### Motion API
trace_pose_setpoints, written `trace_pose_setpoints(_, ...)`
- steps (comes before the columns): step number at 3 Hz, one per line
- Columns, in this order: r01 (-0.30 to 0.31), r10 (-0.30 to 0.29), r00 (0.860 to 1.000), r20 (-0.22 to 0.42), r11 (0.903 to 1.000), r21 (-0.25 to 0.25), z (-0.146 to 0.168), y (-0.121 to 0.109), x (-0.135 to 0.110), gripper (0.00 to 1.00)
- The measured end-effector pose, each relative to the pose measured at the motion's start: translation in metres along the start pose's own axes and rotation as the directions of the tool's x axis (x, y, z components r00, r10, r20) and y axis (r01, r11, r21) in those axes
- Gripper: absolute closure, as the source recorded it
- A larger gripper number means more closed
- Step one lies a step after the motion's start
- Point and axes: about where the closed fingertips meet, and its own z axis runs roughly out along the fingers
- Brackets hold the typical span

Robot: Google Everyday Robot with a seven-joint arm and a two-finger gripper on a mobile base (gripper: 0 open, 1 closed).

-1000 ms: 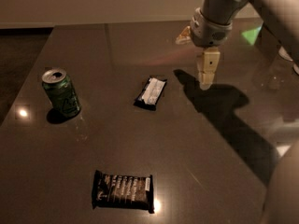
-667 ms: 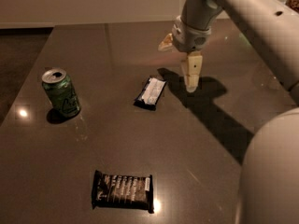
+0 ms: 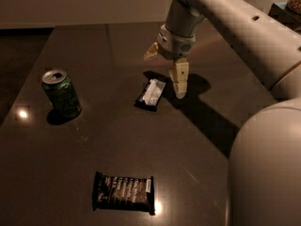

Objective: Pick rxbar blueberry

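One end effector [image 3: 164, 76] near rxbar blueberry [image 3: 151, 94]

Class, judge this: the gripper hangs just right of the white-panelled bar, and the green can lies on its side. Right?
No: the camera view shows the green can standing upright. The gripper does hang just right of the rxbar blueberry.

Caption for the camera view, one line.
Open gripper hovers beside the white-panelled bar; green can and larger black bar lie apart.

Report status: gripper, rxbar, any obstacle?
Gripper open, close beside rxbar, not touching. Rxbar lies flat, not held. Can and black bar far aside, not in the way.
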Motion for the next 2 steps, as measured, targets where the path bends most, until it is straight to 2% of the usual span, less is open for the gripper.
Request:
trace_pose_setpoints(1, 0.033, -0.033, 0.999, 0.018, 0.9988, -0.035, 0.013, 0.002, -0.015, 0.0)
trace_pose_setpoints(2, 0.06, -0.058, 0.998, 0.022, 0.9957, -0.071, 0.025, 0.004, -0.026, 0.13)
